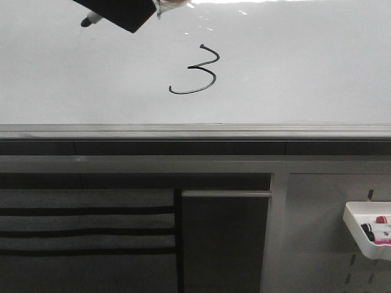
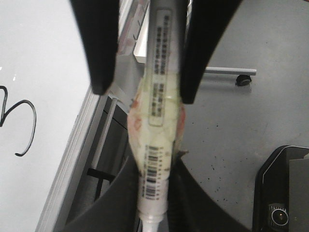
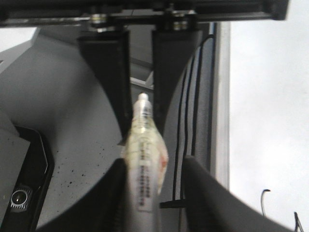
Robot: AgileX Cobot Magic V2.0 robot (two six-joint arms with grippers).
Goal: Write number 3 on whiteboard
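**Black digit 3 on the board; both pincers clamped on the same marker**

Black marker ink forms the number 3 (image 1: 200, 72) on the whiteboard (image 1: 305, 73), slightly left of the board's centre in the front view. Its long lower tail curves to the left. The digit lies well above the grey edge rail (image 1: 195, 131) that runs along the board's lower side. Glare shows along the upper edge of the board.

Left pincer (image 2: 145, 92): both fingers (image 2: 99, 48) are closed against the barrel of a labelled marker (image 2: 157, 140), which is wrapped in yellowish tape. In the front view this pincer appears at the upper left, with the marker tip (image 1: 87, 21) to the left of the digit and apart from it. Whether the tip touches the board cannot be determined. The left wrist view shows part of the digit on the board beside the pincer.

Right pincer (image 3: 140, 104): both fingers (image 3: 111, 77) are closed on the same tape-wrapped marker (image 3: 142, 159). This pincer does not appear in the front view.

Below the rail, at the lower right, a white tray (image 1: 360, 235) hangs on a grey perforated panel (image 1: 317, 244).
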